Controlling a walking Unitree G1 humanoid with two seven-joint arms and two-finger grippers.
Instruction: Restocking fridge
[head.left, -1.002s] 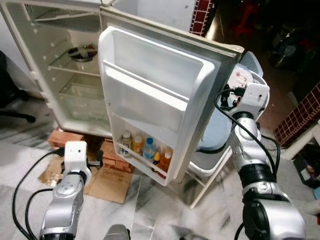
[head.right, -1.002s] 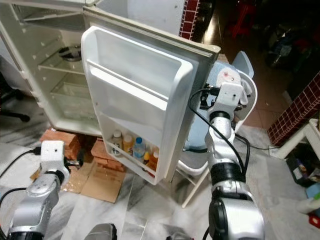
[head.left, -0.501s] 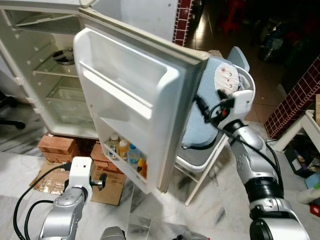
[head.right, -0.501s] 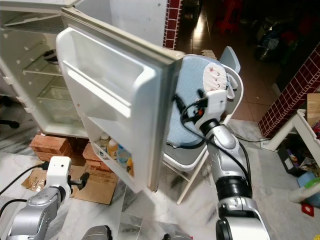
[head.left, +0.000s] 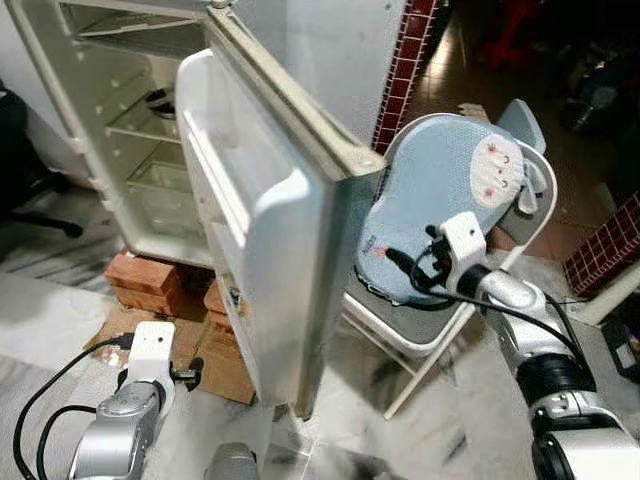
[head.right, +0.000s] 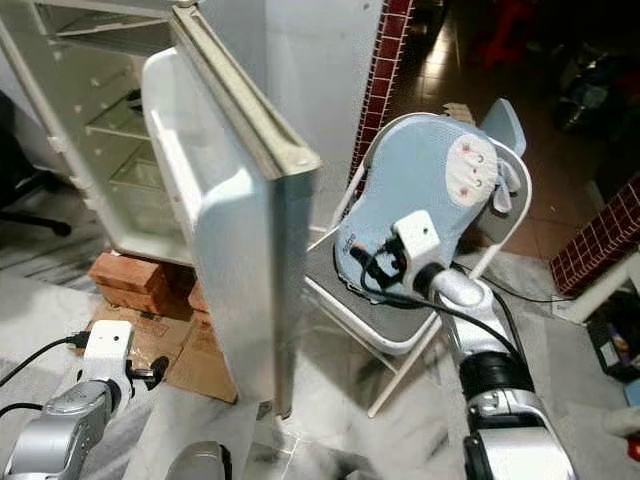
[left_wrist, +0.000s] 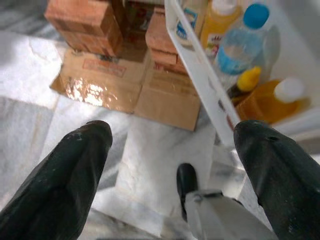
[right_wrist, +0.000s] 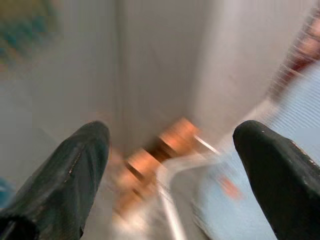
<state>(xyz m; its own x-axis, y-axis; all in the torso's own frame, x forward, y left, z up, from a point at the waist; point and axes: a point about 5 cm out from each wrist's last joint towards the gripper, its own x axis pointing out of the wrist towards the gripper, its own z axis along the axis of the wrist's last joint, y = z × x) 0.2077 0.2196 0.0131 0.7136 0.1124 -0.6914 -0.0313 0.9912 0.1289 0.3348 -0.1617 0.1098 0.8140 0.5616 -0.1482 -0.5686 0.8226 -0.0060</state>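
Left wrist view: left gripper (left_wrist: 172, 165) wide open, empty, well above the floor (left_wrist: 150, 150). Ahead of it, past its right finger (left_wrist: 280, 165), the door shelf (left_wrist: 200, 75) with bottles (left_wrist: 240, 45) upright behind the rail. Cardboard (left_wrist: 100, 85) and bricks (left_wrist: 85, 25) ahead of its left finger.

Right gripper (right_wrist: 170, 165) also wide open, empty; view blurred. In the head view it is near the chair (head.left: 440, 320), with the fridge door (head.left: 290, 250) outer face just ahead, not touching as far as I can tell.

Door half open, fridge (head.left: 120, 120) cabinet shelves mostly bare.

Risk, judged: a hard push on the door could tip or rattle the bottles. Chair with cushion (head.left: 440, 200) stands close beside the right arm, and its cable (head.left: 500, 300) could snag there. Left arm sits near the door's swing path, so the bottom edge might hit it.
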